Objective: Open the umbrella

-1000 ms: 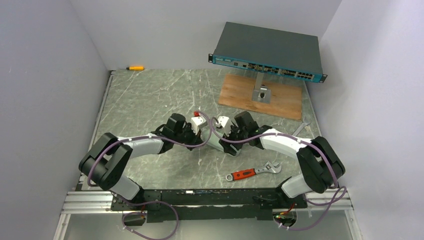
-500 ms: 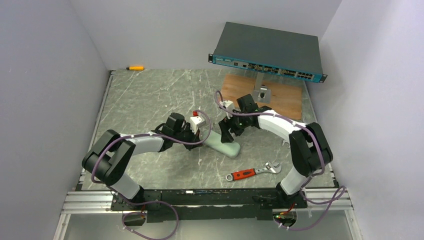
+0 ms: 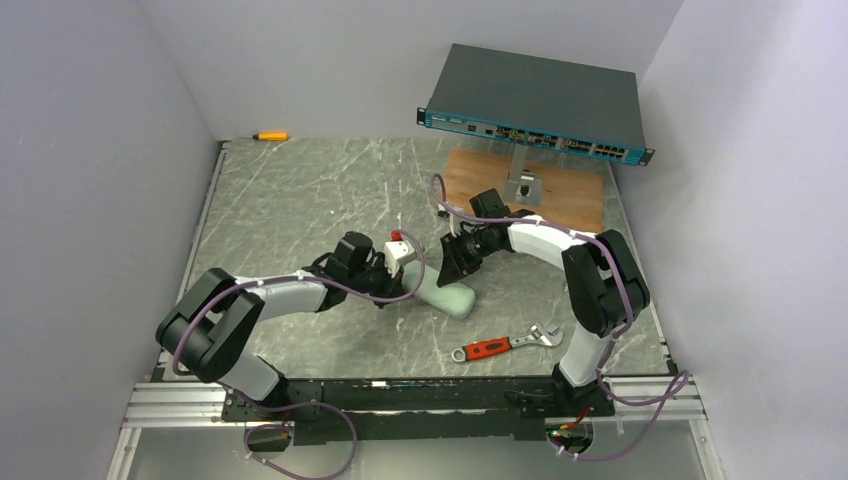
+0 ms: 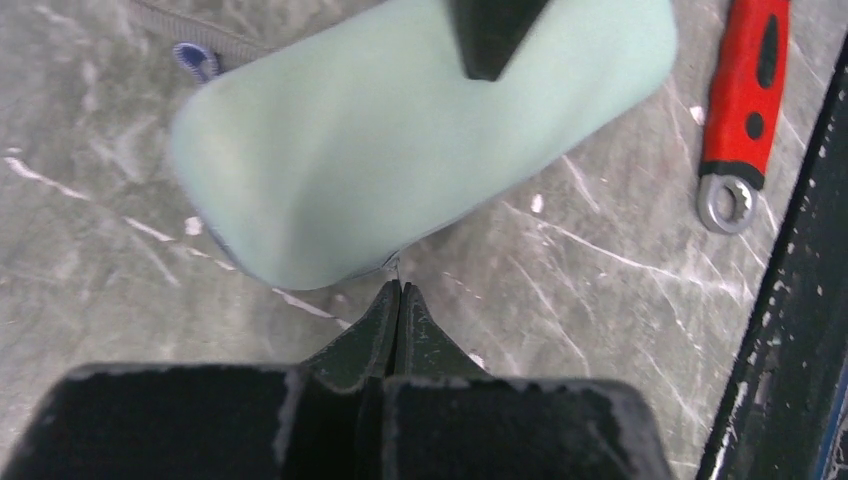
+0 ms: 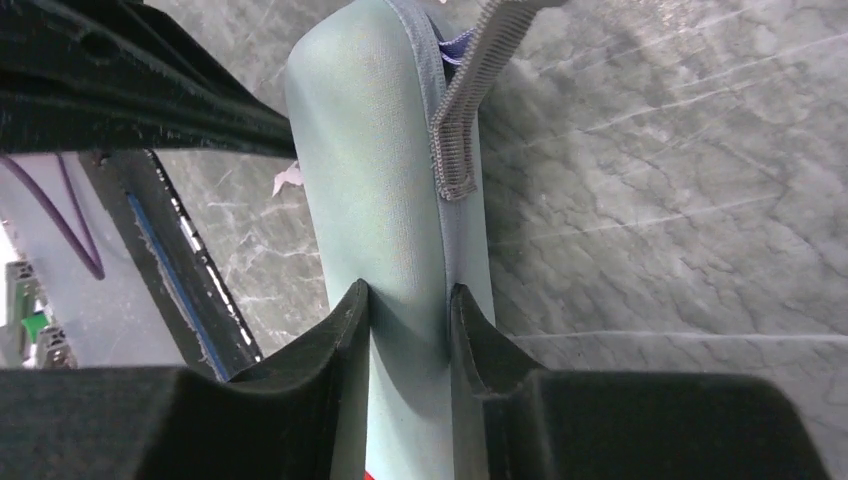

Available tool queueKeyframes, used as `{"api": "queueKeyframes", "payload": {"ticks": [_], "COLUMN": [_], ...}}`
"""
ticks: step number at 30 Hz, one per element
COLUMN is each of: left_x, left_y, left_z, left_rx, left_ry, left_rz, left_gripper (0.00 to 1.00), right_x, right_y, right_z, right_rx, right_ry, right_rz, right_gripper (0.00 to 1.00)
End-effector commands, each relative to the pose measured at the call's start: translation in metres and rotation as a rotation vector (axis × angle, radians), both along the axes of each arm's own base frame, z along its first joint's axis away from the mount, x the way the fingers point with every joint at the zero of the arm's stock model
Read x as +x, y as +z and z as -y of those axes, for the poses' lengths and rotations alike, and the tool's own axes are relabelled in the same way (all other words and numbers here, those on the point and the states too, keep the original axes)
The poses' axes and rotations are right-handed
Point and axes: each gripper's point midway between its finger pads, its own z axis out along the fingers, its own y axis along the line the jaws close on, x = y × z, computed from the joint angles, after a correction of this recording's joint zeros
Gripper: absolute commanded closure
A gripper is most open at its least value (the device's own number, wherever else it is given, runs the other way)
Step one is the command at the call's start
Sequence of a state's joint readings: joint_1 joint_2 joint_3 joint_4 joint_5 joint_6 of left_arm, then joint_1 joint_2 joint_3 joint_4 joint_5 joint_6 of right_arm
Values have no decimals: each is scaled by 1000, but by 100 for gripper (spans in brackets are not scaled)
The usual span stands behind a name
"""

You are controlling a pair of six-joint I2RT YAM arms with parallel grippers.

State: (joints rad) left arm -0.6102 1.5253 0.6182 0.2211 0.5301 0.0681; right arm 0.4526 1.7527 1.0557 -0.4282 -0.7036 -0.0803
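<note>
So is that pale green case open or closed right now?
Closed. The case shows as one whole rounded shell in both wrist views, no gap, nothing inside visible. The right gripper has its jaws around it.

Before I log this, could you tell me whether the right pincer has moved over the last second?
Yes: the right pincer shifted toward the brown wooden board, and grips the pale mint fabric case.

The case [image 3: 450,297] lies in the right hand [image 5: 407,292], wrench [image 3: 505,345] before it.
</note>
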Motion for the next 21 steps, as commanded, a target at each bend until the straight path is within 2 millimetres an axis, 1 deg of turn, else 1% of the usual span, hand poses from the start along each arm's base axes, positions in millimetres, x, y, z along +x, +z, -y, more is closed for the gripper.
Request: {"api": "queueKeyframes", "payload": {"ticks": [1, 4, 7, 12, 14, 16, 17, 19, 20, 21], "left_x": [-27, -36, -46, -66, -72, -71, -69, -57, -52, -46], "left_y": [18, 14, 11, 13, 14, 15, 16, 18, 19, 20], "left_z": [21, 27, 36, 55, 57, 52, 47, 32, 25, 17], "left_rx": [-61, -59, -57, -67, -64, -48, -47, -50, -45, -36], "left_ry": [-121, -140, -171, -231, -257, -241, -227, -187, -173, -157], "left_rz": [54, 45, 50, 57, 66, 66, 55, 20, 16, 19], "left_gripper": [100, 100, 100, 100, 100, 100, 100, 100, 100, 100], "right_x": [10, 13, 14, 18, 19, 18, 17, 15, 14, 14], "right_y": [-21, -23, -23, -24, -25, -25, -24, -20, -17, -13], "right_z": [6, 8, 9, 11, 13, 16, 17, 21, 24, 28], "right_rx": [-40, -41, -38, -42, -43, -37, -26, -16, -13, -9], "right_ry": [-71, -94, -122, -194, -221, -238, -233, -219, -208, -197], "right_rz": [-44, -48, -54, -65, -73, -84, -90, -94, -85, -63], "right_gripper": [84, 100, 100, 100, 100, 100, 94, 67, 52, 40]}}
